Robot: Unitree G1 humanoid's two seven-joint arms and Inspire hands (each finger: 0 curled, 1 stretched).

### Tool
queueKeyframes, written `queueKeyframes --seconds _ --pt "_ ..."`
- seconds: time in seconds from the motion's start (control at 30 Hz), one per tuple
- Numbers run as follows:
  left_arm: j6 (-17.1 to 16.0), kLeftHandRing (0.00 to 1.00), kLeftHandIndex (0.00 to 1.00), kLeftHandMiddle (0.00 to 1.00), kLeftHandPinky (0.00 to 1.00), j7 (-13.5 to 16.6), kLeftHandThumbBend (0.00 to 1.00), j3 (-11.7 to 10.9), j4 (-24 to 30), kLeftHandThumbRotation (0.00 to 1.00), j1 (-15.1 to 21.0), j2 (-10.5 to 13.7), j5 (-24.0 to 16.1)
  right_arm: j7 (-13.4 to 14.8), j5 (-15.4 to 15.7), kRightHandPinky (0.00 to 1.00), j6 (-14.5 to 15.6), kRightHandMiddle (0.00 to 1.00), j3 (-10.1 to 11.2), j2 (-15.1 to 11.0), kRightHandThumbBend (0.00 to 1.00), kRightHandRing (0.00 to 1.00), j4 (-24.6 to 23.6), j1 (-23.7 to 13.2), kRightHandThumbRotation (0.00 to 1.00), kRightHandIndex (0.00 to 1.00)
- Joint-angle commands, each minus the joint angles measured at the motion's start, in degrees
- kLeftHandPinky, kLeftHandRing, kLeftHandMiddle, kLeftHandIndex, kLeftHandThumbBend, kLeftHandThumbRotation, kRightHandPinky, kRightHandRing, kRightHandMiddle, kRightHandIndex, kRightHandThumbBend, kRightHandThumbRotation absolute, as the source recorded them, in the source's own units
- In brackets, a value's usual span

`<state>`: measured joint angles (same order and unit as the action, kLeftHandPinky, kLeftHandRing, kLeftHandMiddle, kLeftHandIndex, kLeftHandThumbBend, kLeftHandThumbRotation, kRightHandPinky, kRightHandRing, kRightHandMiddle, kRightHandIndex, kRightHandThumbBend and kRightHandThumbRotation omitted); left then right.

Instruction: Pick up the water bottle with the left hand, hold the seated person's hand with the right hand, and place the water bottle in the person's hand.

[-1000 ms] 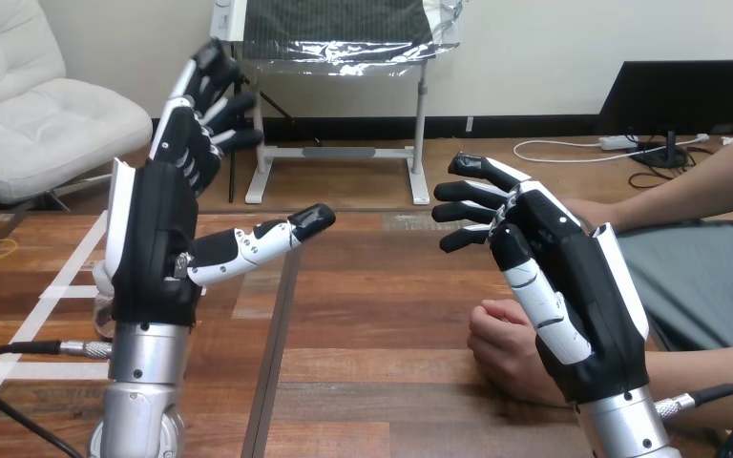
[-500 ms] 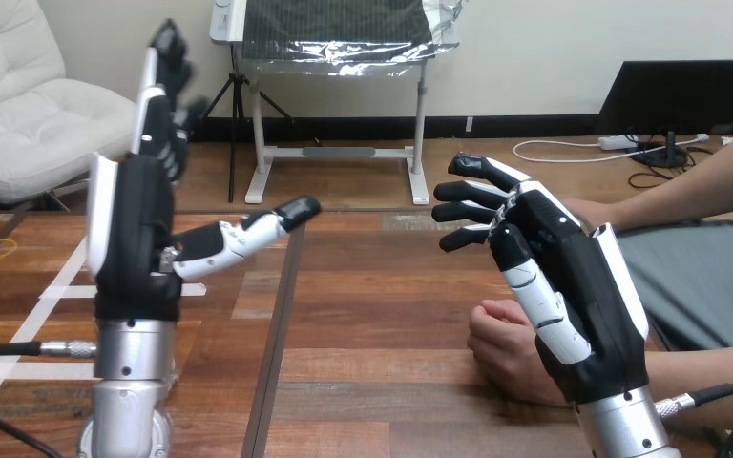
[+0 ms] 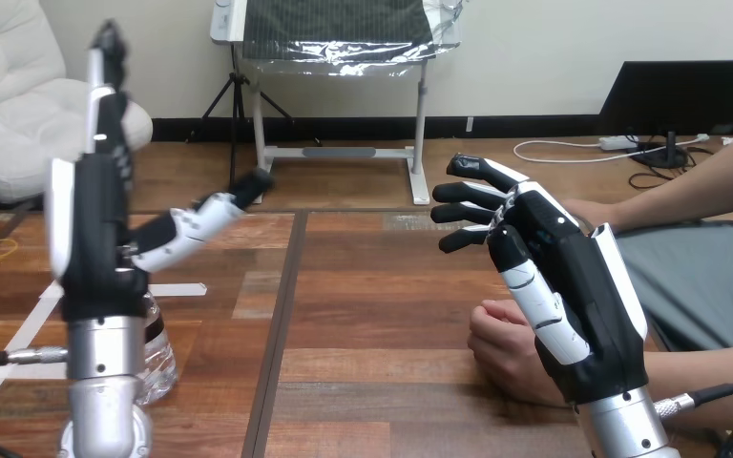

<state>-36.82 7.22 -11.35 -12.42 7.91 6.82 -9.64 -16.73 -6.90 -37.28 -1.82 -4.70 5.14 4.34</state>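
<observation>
Water bottle (image 3: 159,355): clear plastic with a ridged wall. Only a lower portion is seen, just behind the silver left forearm (image 3: 105,377). It is standing on the wooden table (image 3: 372,315) at the near left. The top is hidden by the arm.

Left hand (image 3: 95,234): fingers (image 3: 107,105) are held straight and close together, pointing up. The thumb (image 3: 191,224) is stretched out to the view's right, well apart from them. Nothing is held. The hand is raised above the bottle with the forearm near vertical, and no contact with the bottle is seen.

Right hand (image 3: 573,286): fingers (image 3: 482,196) are fanned slightly apart and only lightly bent, and nothing is grasped. The thumb side of the hand is turned to the camera, with the forearm rising from the lower right.

The person's hand (image 3: 501,343) is resting on the table as a loose fist, partly covered by the right hand. Contact between the two cannot be told, and no finger is seen curled round it.
</observation>
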Motion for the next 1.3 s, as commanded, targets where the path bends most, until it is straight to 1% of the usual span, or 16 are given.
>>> queueKeyframes --seconds 0.0,0.17,0.33,0.5,0.8,0.9,1.0,1.1,1.27 --pt "1.2 1.0 1.0 1.0 1.0 1.5 1.0 -0.63 2.47 0.45 2.45 1.69 -1.2 0.47 -0.28 0.58 -1.17 0.74 0.01 0.47 0.54 0.7 -1.62 -1.32 0.74 0.79" --pt "3.13 1.0 1.0 1.0 1.0 1.65 1.0 -0.97 2.31 0.44 2.61 2.06 0.11 0.4 -0.39 0.58 -1.22 0.74 -0.01 0.48 0.53 0.7 -1.56 -1.35 0.74 0.79" --pt "4.15 1.0 1.0 1.0 1.0 2.08 1.0 -1.23 1.48 0.43 2.88 2.55 0.63 0.36 -0.45 0.58 -1.12 0.74 -0.04 0.46 0.53 0.7 -1.63 -1.34 0.74 0.79" --pt "4.62 1.0 1.0 1.0 1.0 3.2 1.0 -1.37 0.55 0.43 3.15 3.13 -0.29 0.33 -0.49 0.58 -1.08 0.74 -0.07 0.42 0.53 0.7 -1.86 -1.2 0.74 0.79" --pt "4.8 1.0 1.0 1.0 1.0 2.36 1.0 -1.25 -2.83 0.4 4.18 4.05 1.52 0.27 -0.53 0.58 -0.75 0.74 -0.11 0.33 0.55 0.7 -2.06 -1.13 0.74 0.79" --pt "4.82 1.0 1.0 1.0 1.0 2.42 1.0 -1.25 -4.21 0.39 4.52 4.37 1.49 0.17 -0.61 0.58 -0.91 0.74 -0.11 0.29 0.56 0.7 -1.95 -1.18 0.74 0.79" --pt "5.09 1.0 1.0 1.0 1.0 3.02 1.0 -1.19 -5.36 0.38 4.75 4.74 0.64 0.13 -0.66 0.58 -0.95 0.74 -0.11 0.25 0.56 0.7 -2.08 -1.06 0.75 0.79" --pt "5.97 1.0 1.0 1.0 1.0 3.79 1.0 -1.12 -6.44 0.38 5.05 5.02 -0.24 0.1 -0.69 0.58 -0.97 0.74 -0.12 0.24 0.56 0.7 -2.13 -1.05 0.75 0.79" --pt "7.38 1.0 1.0 1.0 1.0 4.15 1.0 -0.9 -8.12 0.39 5.46 4.96 -0.2 -0.03 -0.9 0.58 -0.8 0.74 -0.13 0.15 0.57 0.7 -2.34 -1.01 0.75 0.79"
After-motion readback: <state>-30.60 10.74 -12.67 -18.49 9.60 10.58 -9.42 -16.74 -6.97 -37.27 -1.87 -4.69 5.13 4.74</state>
